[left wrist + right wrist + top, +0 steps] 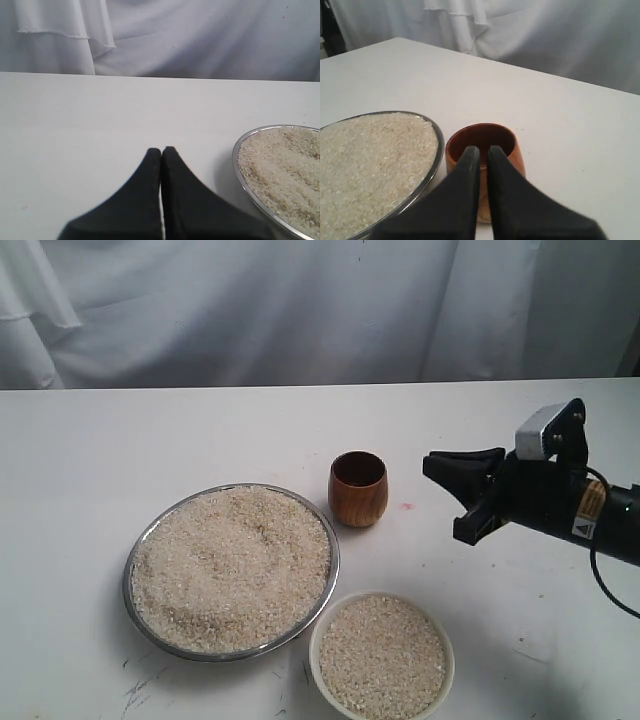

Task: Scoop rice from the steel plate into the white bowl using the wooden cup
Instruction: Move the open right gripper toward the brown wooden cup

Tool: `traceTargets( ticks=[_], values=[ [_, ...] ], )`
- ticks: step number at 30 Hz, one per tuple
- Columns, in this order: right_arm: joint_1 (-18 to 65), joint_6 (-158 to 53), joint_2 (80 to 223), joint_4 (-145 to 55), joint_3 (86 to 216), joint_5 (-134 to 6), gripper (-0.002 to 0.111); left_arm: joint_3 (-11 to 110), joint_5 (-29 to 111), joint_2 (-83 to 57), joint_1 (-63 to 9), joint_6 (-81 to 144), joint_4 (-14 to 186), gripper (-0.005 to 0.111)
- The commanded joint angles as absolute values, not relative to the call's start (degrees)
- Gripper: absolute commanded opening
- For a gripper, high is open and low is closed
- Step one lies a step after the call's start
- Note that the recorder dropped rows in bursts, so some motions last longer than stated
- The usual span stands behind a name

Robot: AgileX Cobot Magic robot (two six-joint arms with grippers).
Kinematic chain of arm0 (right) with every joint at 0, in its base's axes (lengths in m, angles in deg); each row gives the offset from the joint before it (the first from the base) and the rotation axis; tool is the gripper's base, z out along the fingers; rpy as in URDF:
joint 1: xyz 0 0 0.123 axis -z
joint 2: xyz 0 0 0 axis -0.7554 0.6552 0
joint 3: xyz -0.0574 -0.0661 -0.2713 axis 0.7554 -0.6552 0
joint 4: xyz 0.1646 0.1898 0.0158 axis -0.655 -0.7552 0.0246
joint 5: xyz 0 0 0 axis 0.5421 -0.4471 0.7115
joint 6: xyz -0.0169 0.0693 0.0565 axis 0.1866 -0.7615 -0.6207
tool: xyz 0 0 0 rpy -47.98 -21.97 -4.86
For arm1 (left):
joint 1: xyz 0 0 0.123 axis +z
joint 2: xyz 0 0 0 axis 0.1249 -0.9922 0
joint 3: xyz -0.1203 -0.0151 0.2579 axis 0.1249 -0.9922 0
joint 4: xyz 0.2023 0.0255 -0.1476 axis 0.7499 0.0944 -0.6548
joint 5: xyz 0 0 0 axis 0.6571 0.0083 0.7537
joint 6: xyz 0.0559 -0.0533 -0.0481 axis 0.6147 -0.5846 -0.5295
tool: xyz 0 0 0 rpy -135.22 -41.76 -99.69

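From the exterior view we see the steel plate (225, 652) on the white table (200, 440), heaped with rice (230, 565). The wooden cup (357, 495) stands upright just beside the plate's far right rim. The white bowl (380, 595) sits near the front edge, close to the plate's right side, and also holds grains. Only this view shows us the bowl. It also shows the right gripper (432, 464) hovering above the table to the right of the cup, clearly apart from it and pointing toward it. From this side angle we cannot judge how its fingers stand. The right wrist view settles that: the right gripper (483, 149) has its fingers drawn almost together with only a thin slit between them, and it holds nothing. The cup (482, 136) lies just beyond the tips, its dark inside visible, with the plate's rim (437, 150) and rice (370, 160) alongside. We do not find the left arm in the exterior view. Its own wrist view shows the left gripper (161, 149) pressed closed and empty over bare table, with the plate's rim (240, 170) and some rice (285, 160) at one side.
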State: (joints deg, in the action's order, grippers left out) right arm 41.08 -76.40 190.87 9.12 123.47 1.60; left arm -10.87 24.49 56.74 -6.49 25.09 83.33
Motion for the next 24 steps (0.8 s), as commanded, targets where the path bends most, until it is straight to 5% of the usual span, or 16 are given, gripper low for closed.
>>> traceTargets(
  ticks=[1,9,24],
  values=[
    [41.1,-73.0,190.7,12.1,123.5,1.4,0.024,-11.1,24.9,57.0,-6.6,24.9,83.3,0.0],
    [41.1,-70.8,190.7,12.4,123.5,-2.6,0.103,-11.1,24.9,57.0,-6.6,24.9,83.3,0.0],
    [41.1,-68.6,204.2,15.5,133.1,5.1,0.105,-11.1,24.9,57.0,-6.6,24.9,83.3,0.0]
  ],
)
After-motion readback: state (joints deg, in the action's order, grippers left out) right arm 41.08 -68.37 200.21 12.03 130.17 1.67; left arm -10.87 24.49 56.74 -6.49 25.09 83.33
